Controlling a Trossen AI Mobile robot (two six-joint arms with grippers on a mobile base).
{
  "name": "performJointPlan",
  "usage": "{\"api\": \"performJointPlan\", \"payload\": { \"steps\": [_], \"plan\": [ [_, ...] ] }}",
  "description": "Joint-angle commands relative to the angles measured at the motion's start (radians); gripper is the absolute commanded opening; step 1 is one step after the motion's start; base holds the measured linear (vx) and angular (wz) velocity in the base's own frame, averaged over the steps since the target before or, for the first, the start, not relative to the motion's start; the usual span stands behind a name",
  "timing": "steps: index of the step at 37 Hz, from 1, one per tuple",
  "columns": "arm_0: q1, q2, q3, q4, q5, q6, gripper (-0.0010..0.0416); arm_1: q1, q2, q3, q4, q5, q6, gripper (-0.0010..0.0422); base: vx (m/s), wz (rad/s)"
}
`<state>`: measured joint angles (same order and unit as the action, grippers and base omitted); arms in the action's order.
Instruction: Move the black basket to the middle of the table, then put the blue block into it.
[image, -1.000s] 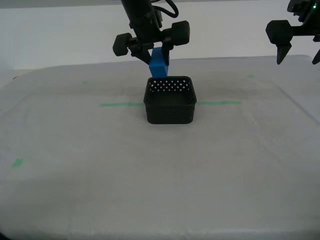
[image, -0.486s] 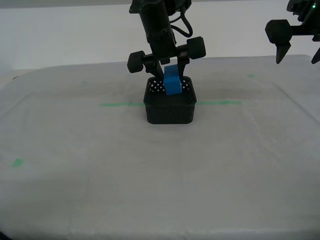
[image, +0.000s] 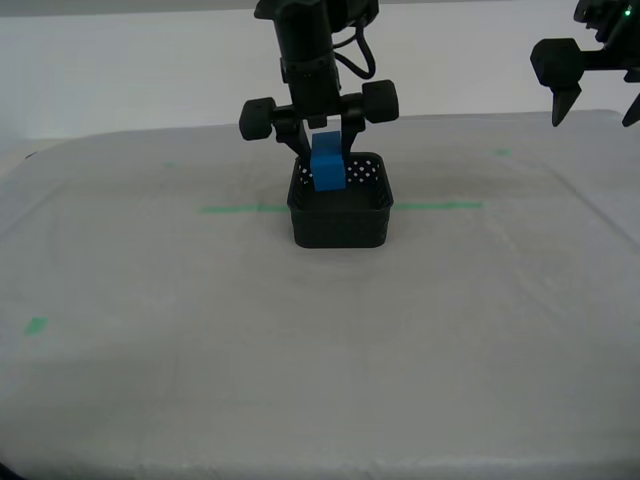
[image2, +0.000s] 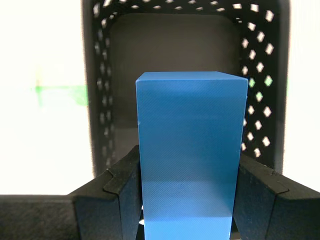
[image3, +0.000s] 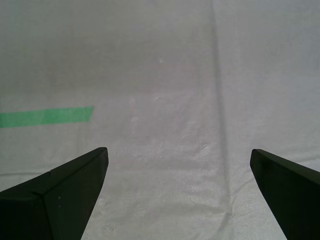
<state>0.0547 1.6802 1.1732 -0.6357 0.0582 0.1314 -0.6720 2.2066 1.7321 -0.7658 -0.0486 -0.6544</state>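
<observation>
- The surface (image: 150, 380) fills the exterior view, pale cloth with a long green tape line (image: 240, 209) running across behind the black basket (image: 340, 218), which sits about mid-width of that view.
- Only the exterior view takes in both arms at once; the second wrist view looks straight down into the basket (image2: 185, 55) — dark floor, perforated walls, nothing lying inside that shows.
- The first wrist view gives just bare cloth and a stub of green tape (image3: 47, 116), seen nowhere near the basket.
- One arm comes down steeply from the exterior view's top edge, right over the basket; my second gripper (image: 325, 165) hangs at the rim.
- My first gripper (image: 600, 105) is parked high at the exterior view's right, well apart from the basket, jaws spread wide — nothing between them.
- The second gripper's jaws are pinching the blue block (image: 327, 166) on two opposite sides, block upright.
- In the exterior view the block's lower end dips just inside the basket's back rim; the wrist view (image2: 190, 150) shows it above the floor.
</observation>
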Motion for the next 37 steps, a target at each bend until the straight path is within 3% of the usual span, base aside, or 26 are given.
{"api": "performJointPlan", "payload": {
  "steps": [1, 11, 20, 27, 37],
  "plan": [
    [0.0, 0.0, 0.0, 0.001, 0.002, -0.001, 0.0398, 0.001, 0.0, 0.002, -0.008, -0.02, -0.005, 0.0, 0.0, 0.0],
    [0.0, 0.0, 0.0, 0.002, 0.002, -0.001, 0.0399, 0.003, 0.0, 0.002, -0.003, -0.02, -0.003, 0.0, 0.0, 0.0],
    [0.0, 0.0, 0.0, 0.002, 0.002, -0.001, 0.0399, 0.003, 0.0, 0.002, 0.02, -0.02, 0.038, 0.0014, 0.0, 0.0],
    [0.0, 0.0, 0.0, 0.002, 0.002, -0.001, 0.0399, 0.003, 0.0, 0.002, 0.024, -0.02, 0.042, 0.0082, 0.0, 0.0],
    [0.0, 0.0, 0.0, 0.002, 0.002, -0.001, 0.0399, 0.003, 0.0, 0.002, 0.031, -0.02, 0.058, 0.022, 0.0, 0.0]
  ]
}}
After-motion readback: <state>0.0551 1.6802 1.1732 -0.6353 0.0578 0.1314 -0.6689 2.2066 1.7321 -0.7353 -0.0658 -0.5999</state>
